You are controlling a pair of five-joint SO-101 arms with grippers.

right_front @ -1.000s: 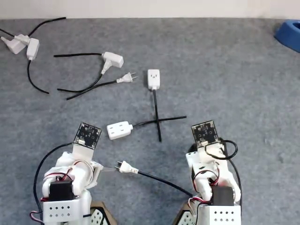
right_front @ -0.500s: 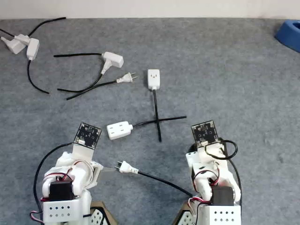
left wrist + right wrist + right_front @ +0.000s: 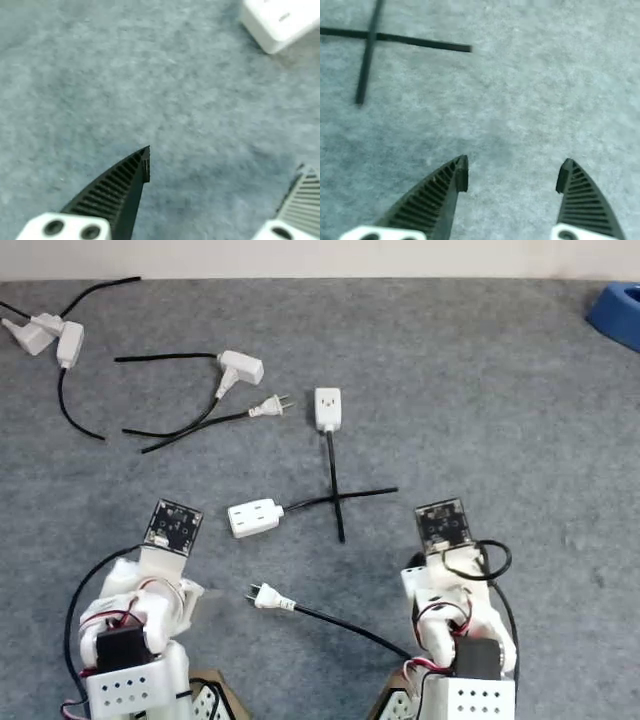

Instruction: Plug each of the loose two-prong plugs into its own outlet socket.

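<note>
Left end effector: you have it spread wide, gripping nothing, above the tabletop.
Right end effector: partly open, empty.

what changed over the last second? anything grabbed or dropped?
The left arm drifted slightly to its left, taking its jaws a little farther from the near plug; they now stand open over the carpet. Nothing was grabbed or let go. The right arm barely shifted. The near plug, sockets and cords stayed where they were.
</note>
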